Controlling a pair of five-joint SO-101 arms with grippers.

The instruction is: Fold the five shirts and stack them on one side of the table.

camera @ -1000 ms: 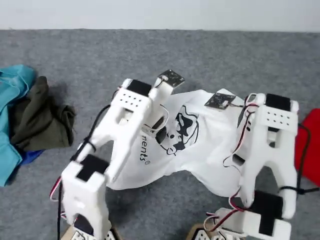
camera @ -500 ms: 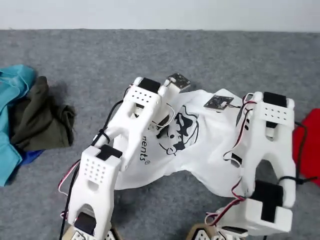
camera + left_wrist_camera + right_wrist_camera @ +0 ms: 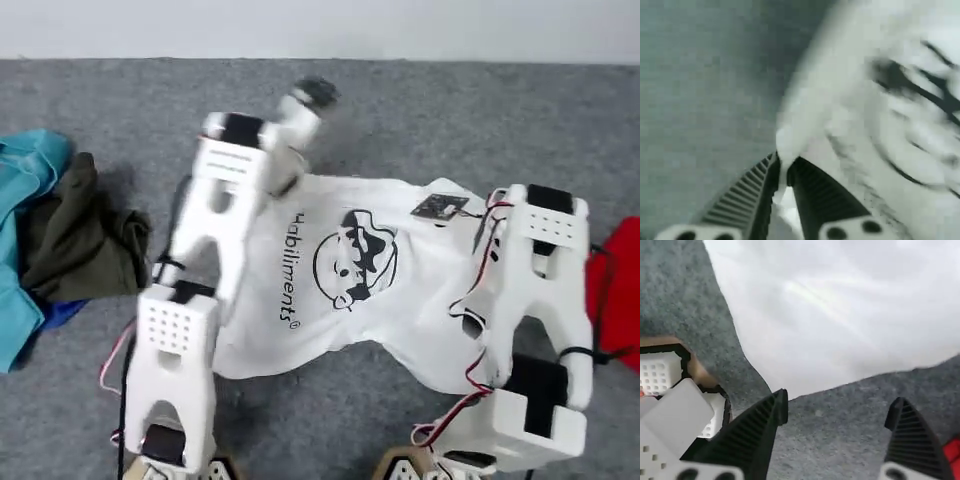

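Note:
A white shirt (image 3: 400,300) with a black cartoon print lies spread in the middle of the grey table (image 3: 450,110). My left gripper (image 3: 784,167) is shut on a pinched fold of the white shirt (image 3: 850,110) at its far left edge; the left arm (image 3: 215,220) stretches along the shirt's left side. My right gripper (image 3: 837,410) is open just above the table, beside the white shirt's (image 3: 840,315) near edge, with nothing between its fingers. The right arm (image 3: 530,290) stands over the shirt's right side.
A heap of teal (image 3: 25,190), olive (image 3: 75,235) and blue (image 3: 55,312) shirts lies at the left edge. A red shirt (image 3: 615,280) lies at the right edge, behind the right arm. The far part of the table is bare grey.
The left arm has swung away from the print toward the far left, drawing the shirt's edge with it; the print now lies uncovered and flatter. The right arm has hardly moved.

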